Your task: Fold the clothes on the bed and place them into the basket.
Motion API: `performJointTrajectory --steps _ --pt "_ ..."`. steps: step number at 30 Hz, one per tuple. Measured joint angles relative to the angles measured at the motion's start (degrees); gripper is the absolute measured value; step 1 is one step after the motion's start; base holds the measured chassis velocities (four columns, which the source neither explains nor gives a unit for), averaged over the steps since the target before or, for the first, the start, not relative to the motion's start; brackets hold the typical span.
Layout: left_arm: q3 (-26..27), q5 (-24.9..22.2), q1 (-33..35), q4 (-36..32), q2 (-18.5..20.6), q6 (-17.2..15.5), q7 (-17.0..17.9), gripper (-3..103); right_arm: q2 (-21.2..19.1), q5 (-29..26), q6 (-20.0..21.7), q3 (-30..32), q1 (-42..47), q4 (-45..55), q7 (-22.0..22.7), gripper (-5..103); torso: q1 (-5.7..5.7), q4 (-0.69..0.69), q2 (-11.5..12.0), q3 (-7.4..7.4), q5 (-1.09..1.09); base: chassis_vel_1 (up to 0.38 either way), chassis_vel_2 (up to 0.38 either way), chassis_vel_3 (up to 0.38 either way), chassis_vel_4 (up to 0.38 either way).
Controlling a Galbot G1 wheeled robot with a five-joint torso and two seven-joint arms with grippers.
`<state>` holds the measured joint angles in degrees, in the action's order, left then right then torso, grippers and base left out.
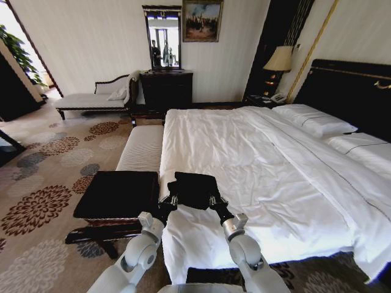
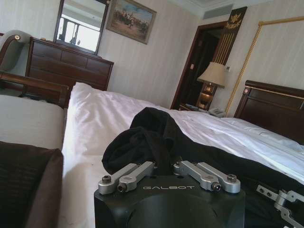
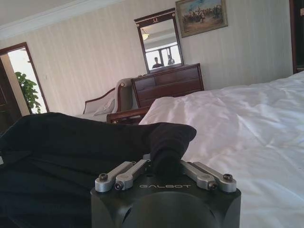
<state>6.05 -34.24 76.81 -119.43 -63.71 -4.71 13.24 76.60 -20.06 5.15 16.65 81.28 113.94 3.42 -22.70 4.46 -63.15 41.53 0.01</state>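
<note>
The clothes (image 1: pixel 194 188) are a black bundle held up above the near left corner of the white bed (image 1: pixel 263 165). My left gripper (image 1: pixel 173 200) is shut on the bundle's left edge and my right gripper (image 1: pixel 215 200) on its right edge. The left wrist view has black cloth (image 2: pixel 142 137) bunched up and pinched between the fingers (image 2: pixel 135 173). In the right wrist view a fold of the cloth (image 3: pixel 71 152) runs into the shut fingers (image 3: pixel 204 176). The basket (image 1: pixel 110 221), black and dark brown, stands just left of the bed corner beside the left arm and appears in the left wrist view too (image 2: pixel 23 185).
A white-cushioned bench (image 1: pixel 142 148) runs along the bed's left side beyond the basket. A chaise longue (image 1: pixel 91 99), a dark dresser (image 1: pixel 166 88) with a mirror and a bedside lamp (image 1: pixel 280 61) stand by the far wall. Patterned carpet (image 1: pixel 49 183) lies to the left.
</note>
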Motion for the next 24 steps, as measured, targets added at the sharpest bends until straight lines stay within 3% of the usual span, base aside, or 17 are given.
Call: performJointTrajectory --steps 18,24 --pt "1.87 0.70 2.44 -1.95 0.68 0.12 0.10 7 0.19 0.61 0.45 -0.83 -0.01 0.71 -0.06 7 0.00 0.00 0.00 0.00 0.00 0.229 0.231 -0.230 -0.222" --pt "4.70 0.97 4.95 -3.52 0.74 0.32 0.26 7 0.26 -1.79 -0.23 -2.12 -0.62 0.63 0.21 7 0.00 -0.01 -0.01 -0.01 -0.03 0.138 0.139 -0.129 -0.127"
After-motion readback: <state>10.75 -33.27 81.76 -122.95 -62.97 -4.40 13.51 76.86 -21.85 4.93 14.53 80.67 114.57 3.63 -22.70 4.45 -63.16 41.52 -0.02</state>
